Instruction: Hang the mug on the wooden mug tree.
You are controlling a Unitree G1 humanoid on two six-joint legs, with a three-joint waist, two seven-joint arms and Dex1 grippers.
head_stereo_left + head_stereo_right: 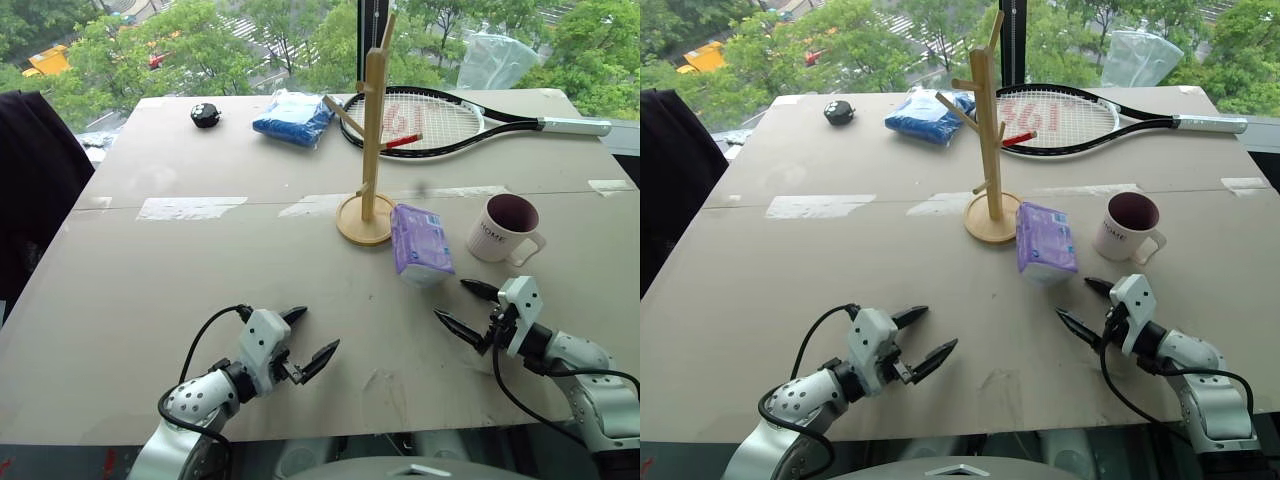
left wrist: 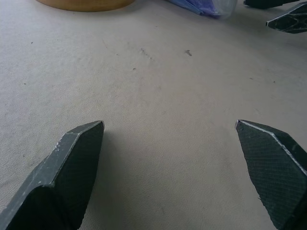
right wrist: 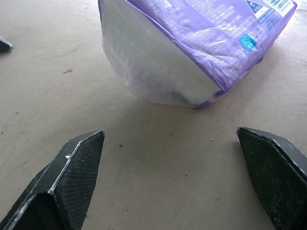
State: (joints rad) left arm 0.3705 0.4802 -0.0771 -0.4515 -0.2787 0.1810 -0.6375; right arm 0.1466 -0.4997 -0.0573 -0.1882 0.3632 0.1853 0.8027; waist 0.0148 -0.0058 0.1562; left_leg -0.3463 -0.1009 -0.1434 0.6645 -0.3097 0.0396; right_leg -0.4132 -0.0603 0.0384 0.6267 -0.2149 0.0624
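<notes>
You have one mug (image 1: pixel 501 228) right of one wooden mug tree (image 1: pixel 368 150), one purple tissue pack (image 1: pixel 420 242) between them, both pincers, left (image 1: pixel 311 340) and right (image 1: pixel 462 307), released, empty.

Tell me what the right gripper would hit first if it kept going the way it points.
Most likely the purple tissue pack: it lies straight ahead of the open right gripper, across bare table. The mug sits off to the side of that line.
</notes>
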